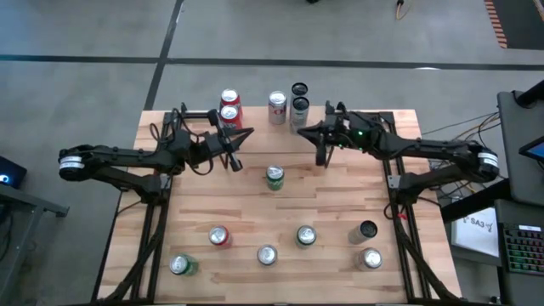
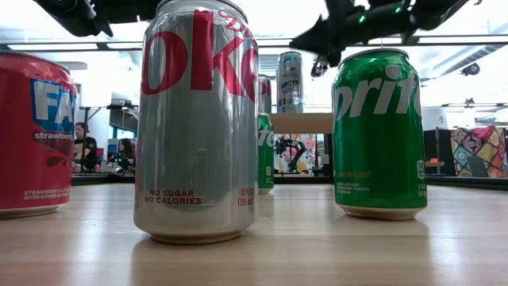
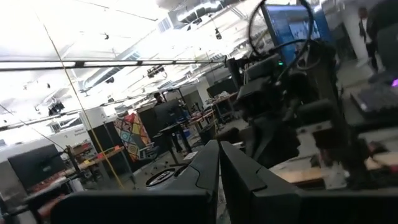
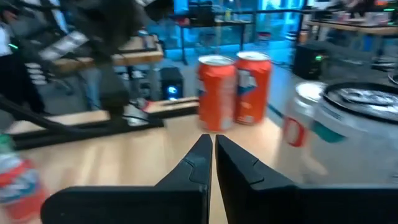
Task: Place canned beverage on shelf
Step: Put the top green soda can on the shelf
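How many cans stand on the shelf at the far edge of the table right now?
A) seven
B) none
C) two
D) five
D: the high view shows two red cans at the shelf's left end, with a silver can and two dark cans further right; the remaining seven cans stand on the table.

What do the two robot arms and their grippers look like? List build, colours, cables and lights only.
Both arms are dark, slim and jointed, each with a pale silver-grey band at its outer end. The left gripper and the right gripper each end in two black, wedge-shaped fingers. Black cables loop along the wrists. A small green light glows on the right arm's wrist.
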Robot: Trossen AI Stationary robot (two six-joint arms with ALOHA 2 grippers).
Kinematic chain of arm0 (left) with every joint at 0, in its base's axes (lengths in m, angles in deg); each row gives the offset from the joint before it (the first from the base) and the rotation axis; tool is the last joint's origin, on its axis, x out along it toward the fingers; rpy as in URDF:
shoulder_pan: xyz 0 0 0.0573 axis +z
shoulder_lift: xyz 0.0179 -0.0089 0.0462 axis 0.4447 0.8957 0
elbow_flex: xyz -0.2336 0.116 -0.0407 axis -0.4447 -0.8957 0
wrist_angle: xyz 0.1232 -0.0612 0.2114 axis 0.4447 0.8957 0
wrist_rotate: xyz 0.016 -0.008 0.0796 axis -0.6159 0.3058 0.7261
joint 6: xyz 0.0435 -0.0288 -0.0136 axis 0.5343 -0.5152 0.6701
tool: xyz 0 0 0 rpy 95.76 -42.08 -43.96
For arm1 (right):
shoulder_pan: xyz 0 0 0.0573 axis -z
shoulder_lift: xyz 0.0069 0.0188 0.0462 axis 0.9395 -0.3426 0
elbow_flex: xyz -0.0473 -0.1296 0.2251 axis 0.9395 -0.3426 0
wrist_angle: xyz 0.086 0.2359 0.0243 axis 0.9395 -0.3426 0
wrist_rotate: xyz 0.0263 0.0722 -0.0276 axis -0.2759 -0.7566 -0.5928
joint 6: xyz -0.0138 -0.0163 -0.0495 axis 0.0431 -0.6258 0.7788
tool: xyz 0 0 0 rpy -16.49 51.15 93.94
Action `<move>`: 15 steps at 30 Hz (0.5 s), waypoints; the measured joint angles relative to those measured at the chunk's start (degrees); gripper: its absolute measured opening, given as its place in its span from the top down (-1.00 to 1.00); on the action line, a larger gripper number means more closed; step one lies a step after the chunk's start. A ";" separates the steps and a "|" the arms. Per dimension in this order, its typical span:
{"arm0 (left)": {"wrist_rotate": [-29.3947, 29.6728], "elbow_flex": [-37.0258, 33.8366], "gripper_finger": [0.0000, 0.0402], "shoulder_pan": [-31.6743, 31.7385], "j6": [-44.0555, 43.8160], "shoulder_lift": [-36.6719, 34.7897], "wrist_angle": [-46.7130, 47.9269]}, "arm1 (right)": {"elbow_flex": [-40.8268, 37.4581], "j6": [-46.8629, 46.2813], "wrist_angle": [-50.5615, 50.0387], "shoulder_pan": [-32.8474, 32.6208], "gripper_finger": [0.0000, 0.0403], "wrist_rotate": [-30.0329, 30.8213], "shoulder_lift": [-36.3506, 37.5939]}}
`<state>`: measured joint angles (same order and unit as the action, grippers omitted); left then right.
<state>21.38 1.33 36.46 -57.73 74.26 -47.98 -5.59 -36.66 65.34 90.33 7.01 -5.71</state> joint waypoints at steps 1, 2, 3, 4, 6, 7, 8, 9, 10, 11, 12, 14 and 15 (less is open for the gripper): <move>0.00 0.12 1.00 -0.25 -1.48 0.00 -0.12 | 0.00 -0.82 -0.84 -0.84 0.94 -0.08 1.19; 0.00 0.42 1.00 -0.51 -3.00 0.00 -0.11 | 0.00 -1.35 -1.89 -1.81 0.94 -0.17 2.45; -0.10 0.73 1.00 -0.95 -4.46 0.00 -0.07 | 0.00 -2.10 -3.01 -2.86 0.94 -0.24 3.64; -0.73 1.12 1.00 -1.49 -5.62 0.00 0.20 | 0.00 -2.68 -4.16 -4.01 0.94 -0.45 4.77; -2.43 2.18 1.00 -2.88 -7.78 0.00 1.91 | 0.00 -4.02 -6.79 -6.26 0.94 -1.64 7.07; -2.90 2.70 1.00 -3.77 -8.77 0.00 3.16 | 0.00 -5.03 -7.83 -7.42 0.94 -1.72 8.06; -3.02 3.19 1.00 -4.80 -9.68 0.00 4.27 | 0.00 -6.00 -8.66 -8.68 0.94 -1.74 9.01; -3.01 3.69 1.00 -5.89 -10.38 0.00 5.54 | 0.00 -7.33 -9.40 -9.78 0.94 -1.74 9.87; -3.03 4.21 1.00 -6.92 -10.91 0.00 6.56 | 0.00 -8.80 -10.08 -10.71 0.94 -1.64 10.68; -3.01 4.75 1.00 -7.95 -11.58 0.00 7.58 | 0.00 -10.32 -10.67 -11.65 0.94 -1.55 11.40; -2.99 5.23 1.00 -8.99 -12.28 0.00 8.36 | 0.00 -11.86 -11.10 -12.42 0.94 -1.43 11.86; -2.99 6.39 1.00 -10.53 -13.38 0.00 10.79 | 0.00 -15.45 -11.99 -13.81 0.94 -1.29 12.63; -3.00 7.11 1.00 -11.13 -13.74 0.00 12.35 | 0.00 -17.64 -12.56 -14.36 0.94 -1.28 12.83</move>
<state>18.37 8.44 25.33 -71.47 74.26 -35.63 -5.59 -54.30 52.78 75.97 5.74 7.11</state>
